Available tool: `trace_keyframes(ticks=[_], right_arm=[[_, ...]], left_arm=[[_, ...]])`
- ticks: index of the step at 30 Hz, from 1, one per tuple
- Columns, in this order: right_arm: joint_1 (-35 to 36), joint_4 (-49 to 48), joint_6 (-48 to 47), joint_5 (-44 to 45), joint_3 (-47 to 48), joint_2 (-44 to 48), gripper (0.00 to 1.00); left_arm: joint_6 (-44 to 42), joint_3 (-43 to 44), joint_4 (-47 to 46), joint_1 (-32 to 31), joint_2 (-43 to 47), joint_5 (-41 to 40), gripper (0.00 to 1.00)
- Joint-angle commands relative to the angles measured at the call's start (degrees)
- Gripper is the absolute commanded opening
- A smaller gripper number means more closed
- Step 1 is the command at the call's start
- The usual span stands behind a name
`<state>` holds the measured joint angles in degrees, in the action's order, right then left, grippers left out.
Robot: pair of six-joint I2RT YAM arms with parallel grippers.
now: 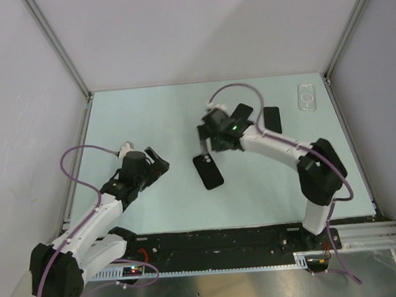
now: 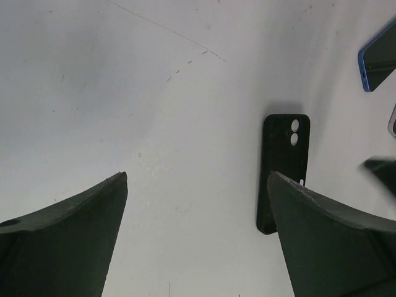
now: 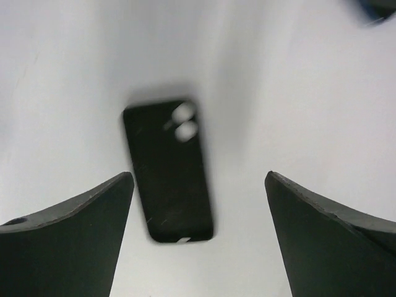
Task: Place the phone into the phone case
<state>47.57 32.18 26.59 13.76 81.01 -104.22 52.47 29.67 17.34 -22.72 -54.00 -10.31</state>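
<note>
I count three dark things on the table (image 1: 148,118): an empty black phone case with two camera holes at centre frame, a dark phone (image 1: 272,119) right of centre, and a second dark phone (image 1: 241,111) partly hidden beside it. One clear phone case (image 1: 307,97) sits upper right. Two arms.

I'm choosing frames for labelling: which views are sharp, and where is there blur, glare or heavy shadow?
Right wrist view: the black phone case is blurred, its edges and lens holes soft. Left wrist view: that case is crisp. Top view: sharp except for the motion-blurred right arm, and evenly lit, no glare; the clear phone case shows only faintly against the table.
</note>
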Motion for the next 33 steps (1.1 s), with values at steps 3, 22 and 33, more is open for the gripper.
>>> trace_keyframes(ticks=[3,22,33], right_arm=[[-19.54,-3.24,-4.87,1.61,0.19,4.22,0.95],[-38.48,1.71,-13.3,-3.22,14.87,-16.42,0.99],[-41.89,1.65,-15.9,-6.85,14.81,-18.14,0.99]], left_arm=[[-1.66,1.47,-0.99,0.48,0.96,2.41,0.98],[-1.47,2.27,-0.76,0.76,5.85,9.66,0.98],[-1.25,4.28,-0.69,1.42,3.74,12.79,0.98]])
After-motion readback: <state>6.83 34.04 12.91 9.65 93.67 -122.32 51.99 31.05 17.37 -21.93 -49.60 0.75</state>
